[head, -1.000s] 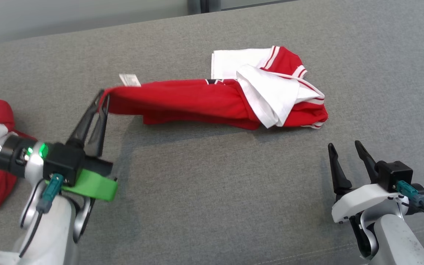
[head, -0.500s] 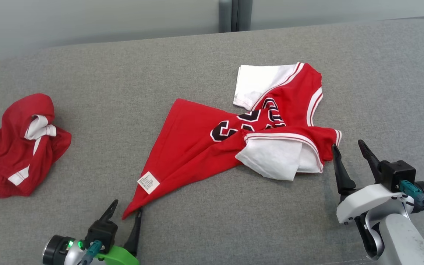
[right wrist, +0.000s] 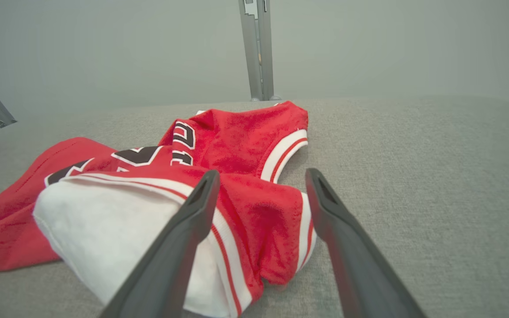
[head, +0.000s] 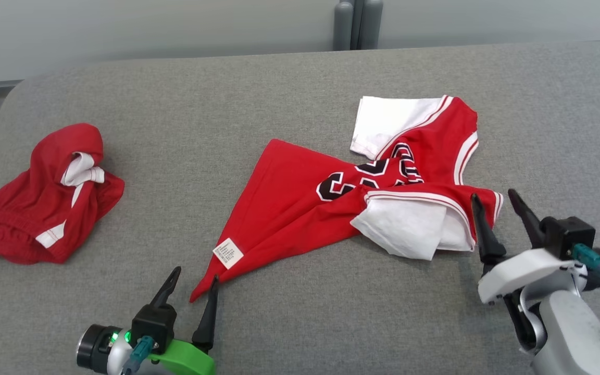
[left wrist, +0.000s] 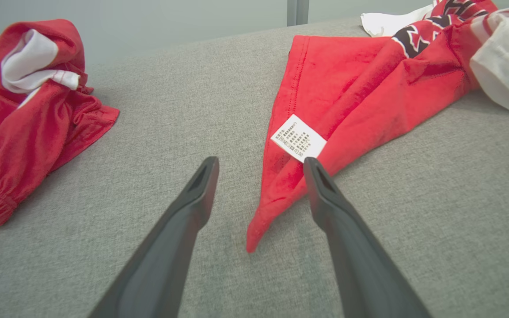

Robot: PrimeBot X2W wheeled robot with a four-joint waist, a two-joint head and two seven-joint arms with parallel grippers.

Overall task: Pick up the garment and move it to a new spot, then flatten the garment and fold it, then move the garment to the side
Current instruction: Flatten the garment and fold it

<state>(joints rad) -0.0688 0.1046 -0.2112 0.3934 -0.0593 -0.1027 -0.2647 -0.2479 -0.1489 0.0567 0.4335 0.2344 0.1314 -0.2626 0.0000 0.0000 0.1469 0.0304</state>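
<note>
Both jaws gape empty; left wrist view shows jersey tip (left wrist: 261, 227) lying between.

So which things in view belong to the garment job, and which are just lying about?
Job:
- red-and-white basketball jersey with black numbers
- left tool, open at its labelled corner
- right tool, open by its bunched end
- grey fabric surface under it

Lying about:
- crumpled red garment with white trim, far left
- grey posts behind
</note>
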